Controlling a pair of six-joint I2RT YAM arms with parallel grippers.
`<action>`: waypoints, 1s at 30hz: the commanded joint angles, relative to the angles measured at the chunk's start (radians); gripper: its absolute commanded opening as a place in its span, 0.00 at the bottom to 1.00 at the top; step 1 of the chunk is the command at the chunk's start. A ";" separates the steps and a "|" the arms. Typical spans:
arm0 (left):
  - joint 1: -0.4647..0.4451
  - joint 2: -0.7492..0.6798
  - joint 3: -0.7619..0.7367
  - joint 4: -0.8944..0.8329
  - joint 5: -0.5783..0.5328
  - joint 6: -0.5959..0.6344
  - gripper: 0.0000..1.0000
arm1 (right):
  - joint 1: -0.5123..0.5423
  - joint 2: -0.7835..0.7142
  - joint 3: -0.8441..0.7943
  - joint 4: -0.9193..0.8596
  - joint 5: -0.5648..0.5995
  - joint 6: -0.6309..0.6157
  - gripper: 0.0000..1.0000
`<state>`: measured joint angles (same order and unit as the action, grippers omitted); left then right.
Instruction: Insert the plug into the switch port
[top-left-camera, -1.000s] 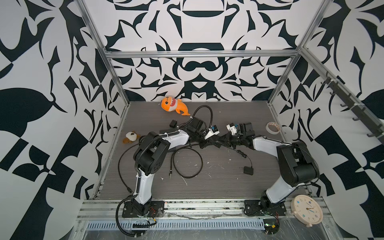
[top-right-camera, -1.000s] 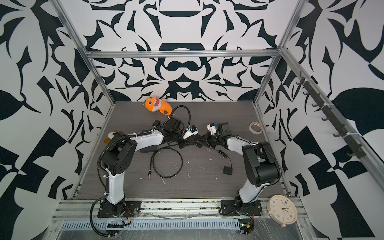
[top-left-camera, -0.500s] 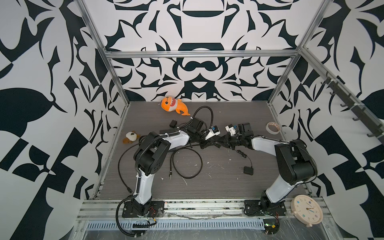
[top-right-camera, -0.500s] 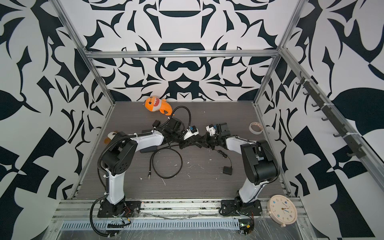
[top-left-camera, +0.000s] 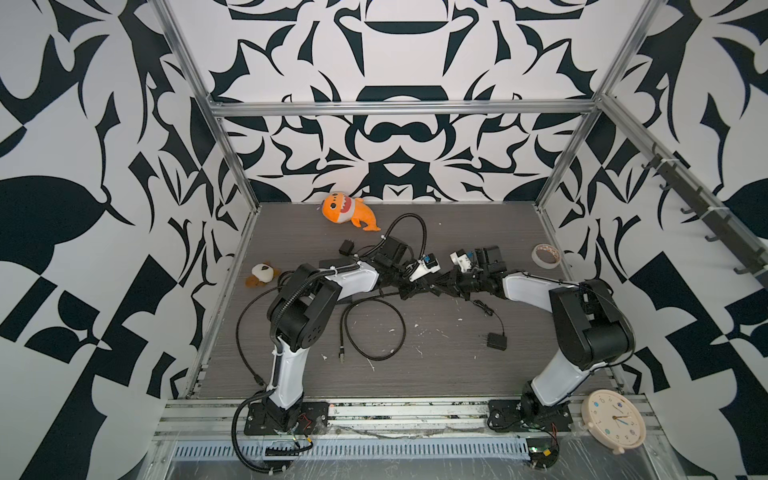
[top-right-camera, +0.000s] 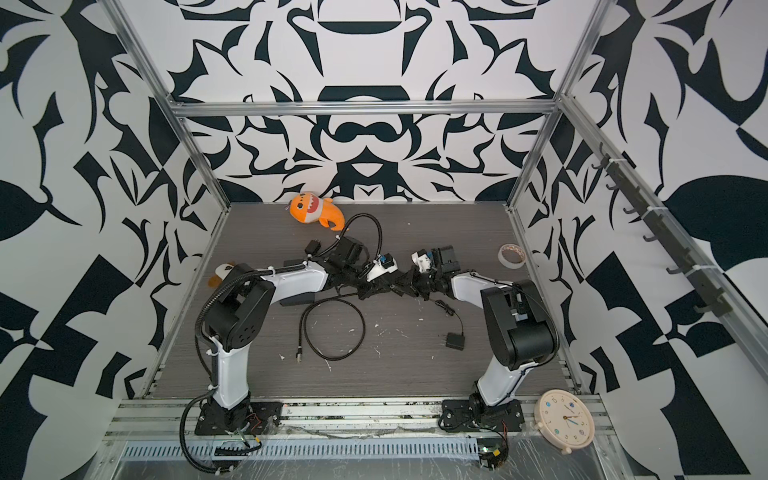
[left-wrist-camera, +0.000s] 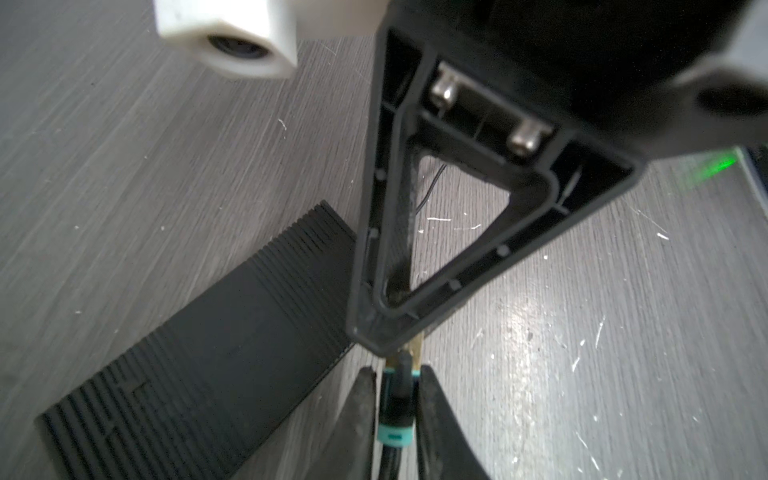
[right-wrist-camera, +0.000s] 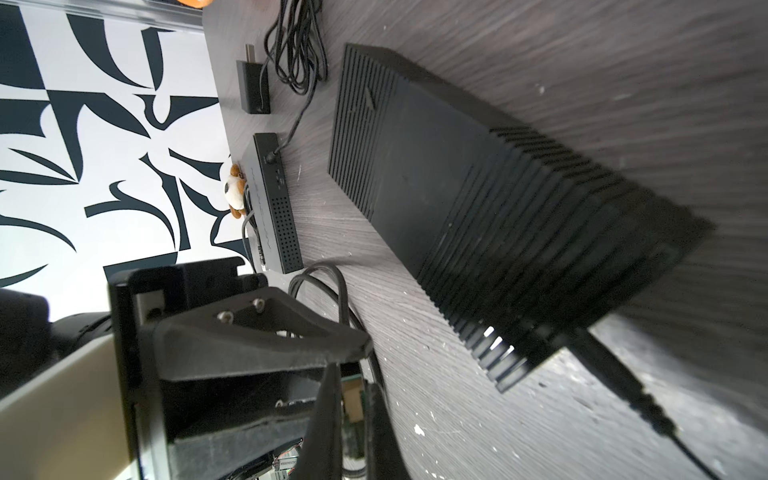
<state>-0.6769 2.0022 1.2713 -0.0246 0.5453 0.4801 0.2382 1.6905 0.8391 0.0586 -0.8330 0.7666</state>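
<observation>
left end effector: pinches black teal-banded cable plug. right end effector: clamps its clear tip, beside ribbed black plastic box.

A: What kind of place do we show here?
B: A robotics lab test cell. We see a metal frame lined with black-and-white patterned walls, a left arm and a right arm bolted to a rail, and a toy shark on the table.
</observation>
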 joint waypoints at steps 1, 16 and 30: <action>0.013 -0.017 -0.020 -0.002 0.000 0.018 0.19 | 0.007 -0.010 0.032 -0.022 -0.013 -0.018 0.00; 0.017 -0.015 -0.002 -0.041 0.007 -0.007 0.01 | -0.005 -0.005 0.046 -0.026 0.002 -0.047 0.03; -0.008 0.038 0.015 -0.142 -0.106 -0.095 0.02 | -0.049 -0.090 0.182 -0.224 0.427 -0.458 0.42</action>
<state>-0.6781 2.0090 1.2724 -0.1184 0.4667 0.4168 0.1795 1.6012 0.9997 -0.1616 -0.5030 0.4244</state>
